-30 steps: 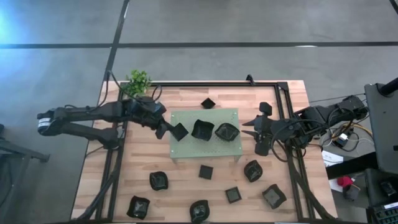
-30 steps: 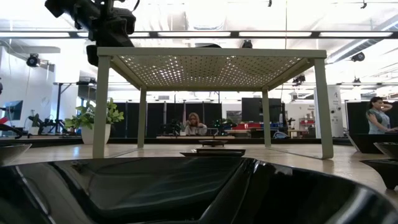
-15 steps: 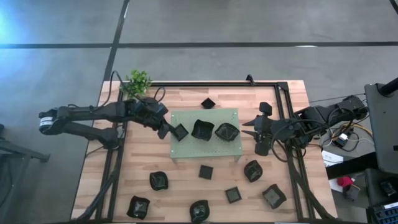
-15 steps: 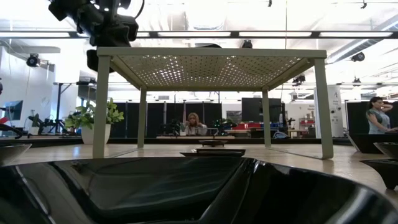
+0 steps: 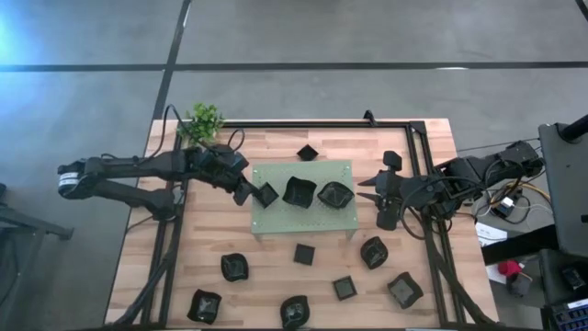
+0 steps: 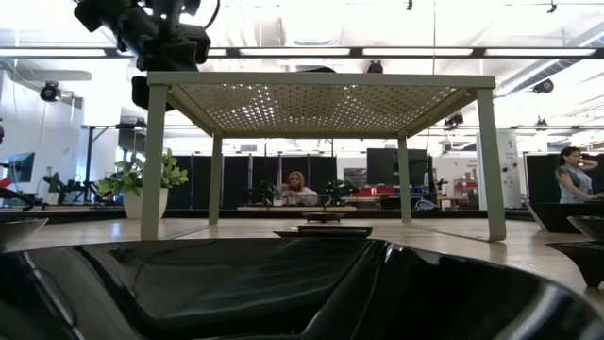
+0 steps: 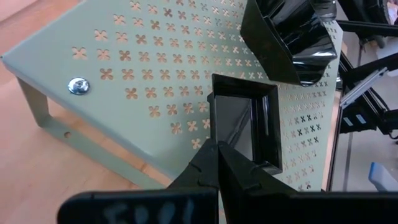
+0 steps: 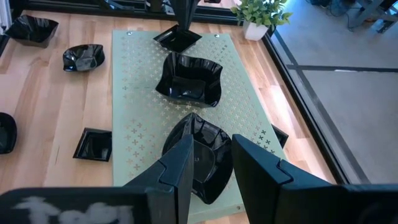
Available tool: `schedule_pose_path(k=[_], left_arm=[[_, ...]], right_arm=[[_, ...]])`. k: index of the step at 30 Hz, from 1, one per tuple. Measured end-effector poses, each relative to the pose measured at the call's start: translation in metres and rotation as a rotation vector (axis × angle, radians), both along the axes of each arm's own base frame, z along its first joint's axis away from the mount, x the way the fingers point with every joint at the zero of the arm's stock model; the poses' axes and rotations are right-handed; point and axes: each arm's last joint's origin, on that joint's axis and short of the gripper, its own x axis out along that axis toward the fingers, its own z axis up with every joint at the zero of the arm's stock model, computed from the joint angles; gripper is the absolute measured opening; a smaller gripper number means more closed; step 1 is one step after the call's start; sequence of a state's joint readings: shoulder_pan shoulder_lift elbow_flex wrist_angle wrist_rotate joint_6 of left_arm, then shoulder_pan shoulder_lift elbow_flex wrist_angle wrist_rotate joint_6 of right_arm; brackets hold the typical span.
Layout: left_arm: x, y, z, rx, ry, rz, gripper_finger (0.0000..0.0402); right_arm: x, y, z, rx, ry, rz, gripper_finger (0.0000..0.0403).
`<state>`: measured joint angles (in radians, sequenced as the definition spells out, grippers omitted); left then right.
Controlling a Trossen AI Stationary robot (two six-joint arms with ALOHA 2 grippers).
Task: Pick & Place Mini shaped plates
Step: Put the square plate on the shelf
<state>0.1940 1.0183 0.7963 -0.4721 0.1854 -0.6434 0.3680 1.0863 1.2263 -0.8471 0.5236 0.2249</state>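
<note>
- Your left gripper [image 7: 219,163] has its jaws pressed together on the rim of a small square plate [image 7: 244,121], holding it low over the left edge of the pale green perforated mat [image 7: 134,68]. The grip is on 1 thin edge only — on a glossy dish, that pinch could slip and let the plate twist or drop.
- From above, the held plate [image 5: 265,194] sits right at the mat's left edge [image 5: 256,208]. If you let go with part of it overhanging, it could tip off onto the wooden counter [image 5: 432,153].
- The mat is raised on thin legs [image 6: 152,161]. A downward push from the arm could rock or shift it and disturb what rests on it.
- 2 larger black dishes already lie on the mat: a scalloped plate [image 5: 299,191] just beside the held one, and a rounder plate [image 5: 333,194] beyond it. Sliding the square plate further in could knock the scalloped one.
- Your right gripper [image 5: 370,191] waits just off the mat's right edge, jaws spread and empty, pointed at the rounder dish [image 8: 200,155]. Moving both arms inward at once risks a clash over the mat.
- About 8 more black plates [image 5: 234,268] remain scattered on the counter — a low sweep could scatter them.
</note>
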Motion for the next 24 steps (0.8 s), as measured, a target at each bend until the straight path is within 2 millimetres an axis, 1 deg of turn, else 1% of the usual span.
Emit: schedule_pose_path(k=[20,24], left_arm=[[0.0,-0.0001,0.0,-0.066,0.003,0.053,0.0],[0.0,-0.0004,0.0,-0.09,0.004,0.056,0.0009]], right_arm=[[0.0,0.0001,0.0,0.0,0.0,0.0,0.0105],[0.0,0.0,0.0,0.0,0.0,0.0,0.0105]])
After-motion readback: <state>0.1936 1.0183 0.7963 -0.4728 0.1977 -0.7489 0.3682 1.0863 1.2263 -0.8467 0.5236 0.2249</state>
